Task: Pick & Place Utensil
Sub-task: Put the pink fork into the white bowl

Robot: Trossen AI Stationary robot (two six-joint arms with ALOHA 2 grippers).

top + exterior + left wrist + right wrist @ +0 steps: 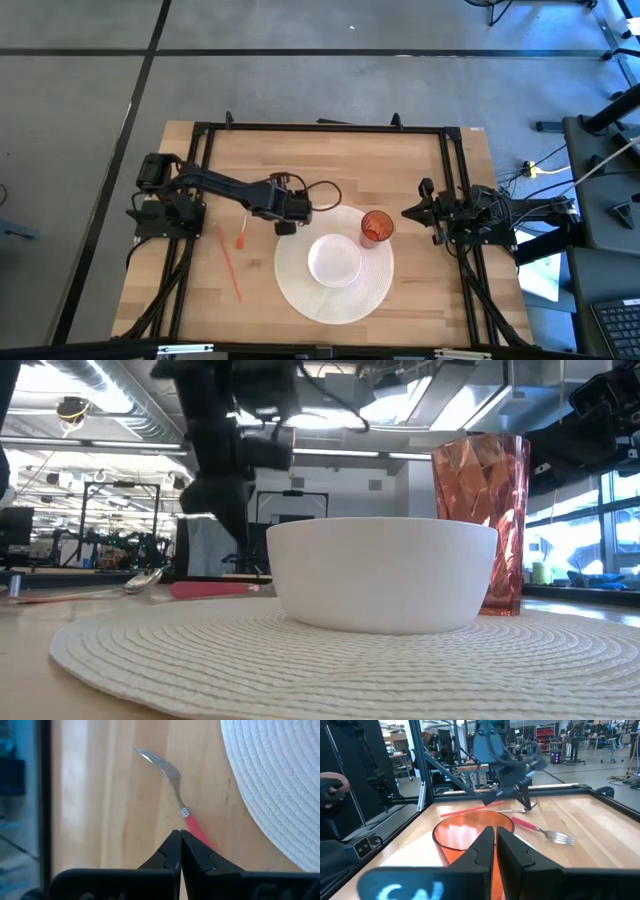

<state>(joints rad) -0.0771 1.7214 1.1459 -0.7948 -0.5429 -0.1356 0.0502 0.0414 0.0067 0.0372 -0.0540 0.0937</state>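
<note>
Just off the upper-left edge of the round white woven placemat [300, 290], the left gripper [284, 228] hangs above the light wooden table [420, 180], its two dark fingers [172, 852] pressed together with nothing between them. Directly ahead of those fingertips, in the left wrist view, lies a metal fork with a red handle [172, 782], flat on the bare wood with its tines pointing away from the gripper and its handle end hidden under the fingers; the placemat's rim curves close beside it without touching. Farther left on the table, well apart from the mat, lie a short orange-red utensil [241, 236] and a long thin red stick [229, 264]. On the placemat sits a white round bowl [334, 261], and a faceted orange-red translucent tumbler [376, 226] stands upright on the mat's upper-right edge, just beside the bowl. The right gripper [408, 213] waits to the right of the tumbler, at the mat's edge, its fingers [512, 852] likewise brought together and holding nothing, with the tumbler's open rim right in front of them.
</note>
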